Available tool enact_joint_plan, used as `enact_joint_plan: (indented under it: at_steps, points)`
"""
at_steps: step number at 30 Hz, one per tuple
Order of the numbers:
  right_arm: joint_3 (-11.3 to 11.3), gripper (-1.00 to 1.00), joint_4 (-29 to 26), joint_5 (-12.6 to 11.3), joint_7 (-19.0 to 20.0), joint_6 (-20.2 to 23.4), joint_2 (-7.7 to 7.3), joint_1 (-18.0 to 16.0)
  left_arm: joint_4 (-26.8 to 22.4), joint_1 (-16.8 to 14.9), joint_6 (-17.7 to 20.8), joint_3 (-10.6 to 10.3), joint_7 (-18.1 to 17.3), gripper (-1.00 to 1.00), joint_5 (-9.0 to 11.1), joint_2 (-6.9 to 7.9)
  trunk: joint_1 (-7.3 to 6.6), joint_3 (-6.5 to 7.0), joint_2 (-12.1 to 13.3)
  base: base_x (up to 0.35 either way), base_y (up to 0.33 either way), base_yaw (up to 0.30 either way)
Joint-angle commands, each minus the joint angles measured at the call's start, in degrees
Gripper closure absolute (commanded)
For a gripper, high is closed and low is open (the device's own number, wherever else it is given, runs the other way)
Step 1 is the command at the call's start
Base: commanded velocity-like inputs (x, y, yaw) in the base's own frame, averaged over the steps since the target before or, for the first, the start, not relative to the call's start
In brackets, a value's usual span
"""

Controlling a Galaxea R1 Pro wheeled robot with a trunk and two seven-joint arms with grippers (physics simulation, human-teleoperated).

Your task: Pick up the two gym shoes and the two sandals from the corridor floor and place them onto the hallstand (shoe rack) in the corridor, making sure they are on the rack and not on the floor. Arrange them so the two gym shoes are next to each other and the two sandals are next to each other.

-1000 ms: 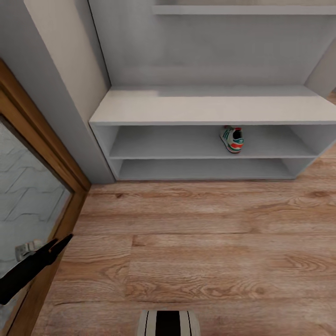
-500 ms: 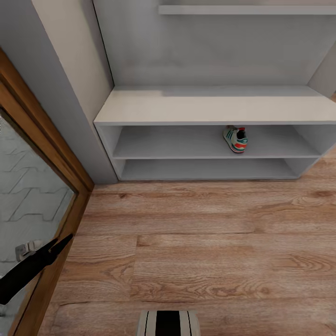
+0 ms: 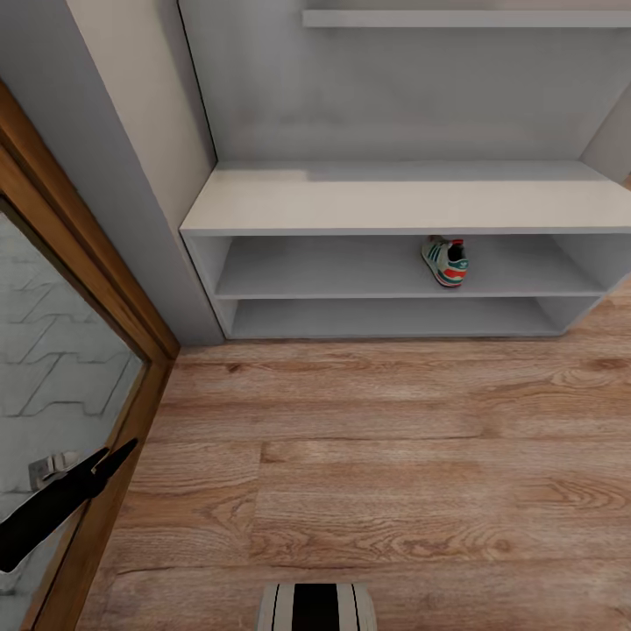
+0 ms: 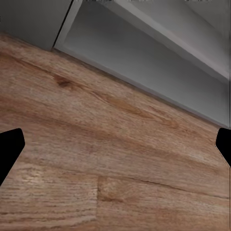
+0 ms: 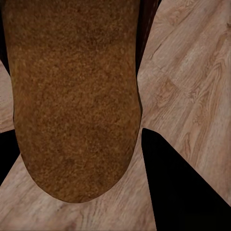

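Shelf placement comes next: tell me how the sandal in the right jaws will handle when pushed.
The sandal is probably stiff: its broad sole looks unbent in the right gripper. Its grainy sole may drag rather than slide on the hallstand. Flat-bottomed, it likely won't roll.

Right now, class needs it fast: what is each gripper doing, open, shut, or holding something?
Left gripper: open, fingers wide apart over the corridor floor, holding nothing.
Right gripper: shut on a sandal, its tan sole facing the wrist camera.

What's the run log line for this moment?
right gripper: shut on sandal | left gripper: open | gym shoe: hallstand upper shelf
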Motion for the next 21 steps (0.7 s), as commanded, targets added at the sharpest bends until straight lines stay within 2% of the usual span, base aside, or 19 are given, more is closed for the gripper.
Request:
enact_joint_plan:
  at_steps: [1, 5, 9, 11, 12, 13, 15, 16, 18, 19, 21]
  points:
    - [0.0, 1.0, -0.1, -0.3, -0.1, 0.3, 0.0, 0.0, 0.0, 0.0, 0.4, 0.0, -0.2, -1.0, 0.3, 0.0, -0.01, -0.04, 0.0, 0.0, 0.0, 0.0]
    - [0.2, 1.0, -0.1, -0.5, -0.2, 0.3, 0.0, 0.0, 0.0, 0.0, -1.2, -0.4, -0.2, -1.0, 0.4, 0.05, -0.01, -0.04, 0.0, 0.0, 0.0, 0.0]
    - [1.9, 1.0, -0.1, -0.8, -0.1, 0.3, 0.09, 0.0, 0.0, 0.0, -2.9, -0.4, -1.0, -1.0, 0.3, 0.07, -0.01, -0.04, 0.0, 0.0, 0.0, 0.0]
    - [3.6, 1.0, 0.0, -0.9, -0.1, 0.3, 1.01, 0.0, 0.0, 0.0, -3.2, -0.4, -1.5, -1.0, 0.2, 0.07, -0.01, -0.04, 0.0, 0.0, 0.0, 0.0]
    - [5.3, 1.0, 0.0, -0.9, -0.1, 0.3, 2.02, 0.0, 0.0, 0.0, -3.3, -0.3, -1.6, -1.0, 0.2, 0.07, -0.01, -0.04, 0.0, 0.0, 0.0, 0.0]
    - [7.8, 1.0, 0.0, -0.9, -0.1, 0.2, 3.4, -0.1, 0.0, 0.0, -3.3, -0.2, -1.7, -1.0, 0.2, 0.07, -0.01, -0.04, 0.0, 0.0, 0.0, 0.0]
    - [15.1, 1.0, 0.0, -0.6, -0.4, 0.2, 6.84, 0.0, 0.0, 0.0, -3.4, -0.1, -1.7, -1.0, 0.3, 0.07, -0.01, -0.04, 0.0, 0.0, 0.0, 0.0]
    - [22.4, 1.0, 0.0, -0.4, -0.6, 0.2, 9.81, 0.0, 0.0, 0.0, -3.4, -0.1, -1.8, -1.0, 0.3, 0.07, -0.01, -0.04, 0.0, 0.0, 0.0, 0.0]
    - [32.2, 1.0, 0.0, -0.2, -0.8, 0.2, 13.64, -0.1, 0.0, 0.0, -3.4, -0.1, -1.8, -1.0, 0.3, 0.07, -0.01, -0.04, 0.0, 0.0, 0.0, 0.0]
    - [35.5, 1.0, 0.0, -0.2, -0.9, 0.2, 14.89, 0.0, 0.0, 0.0, -3.4, 0.0, -1.8, -1.0, 0.3, 0.07, -0.01, -0.04, 0.0, 0.0, 0.0, 0.0]
    - [39.3, 1.0, 0.0, -0.1, -1.0, 0.2, 16.51, -0.1, 0.0, 0.0, -3.4, 0.0, -1.8, -1.0, 0.3, 0.07, -0.01, -0.04, 0.0, 0.0, 0.0, 0.0]
